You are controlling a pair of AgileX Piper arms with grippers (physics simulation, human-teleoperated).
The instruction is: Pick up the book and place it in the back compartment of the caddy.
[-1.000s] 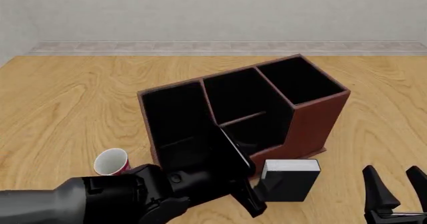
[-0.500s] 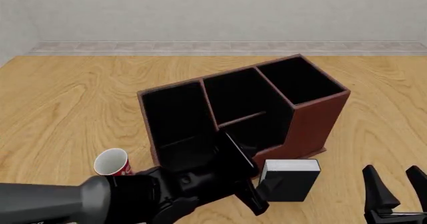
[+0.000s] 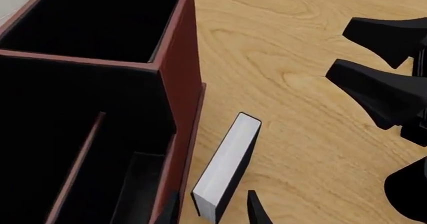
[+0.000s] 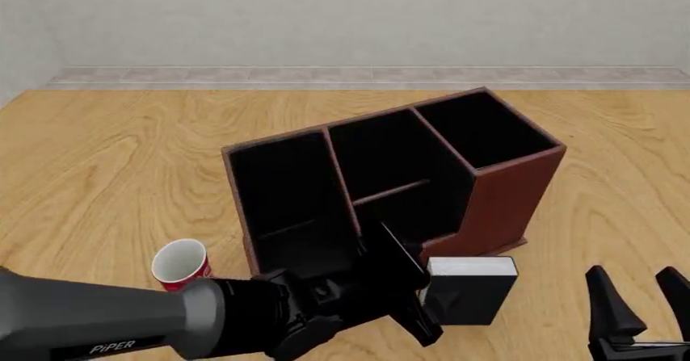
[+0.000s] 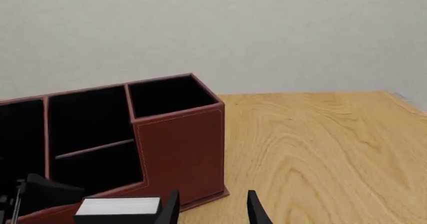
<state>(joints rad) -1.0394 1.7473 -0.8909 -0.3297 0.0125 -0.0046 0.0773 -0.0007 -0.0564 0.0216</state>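
Note:
The book, black with white page edges, stands on the table just in front of the caddy, the reddish-brown box with black cells. My left gripper is open at the book's left end. In the left wrist view the book lies between the two fingertips, with a gap on each side, and the caddy wall is close beside it. My right gripper is open and empty to the right of the book. The right wrist view shows the book and the caddy.
A red-and-white cup stands left of the caddy's front corner, beside my left arm. The right gripper's fingers show in the left wrist view, beyond the book. A wall runs behind the table.
My left arm has moved down and to the right, bringing its open fingers onto the book's left end. The book, caddy, cup and right gripper have not moved.

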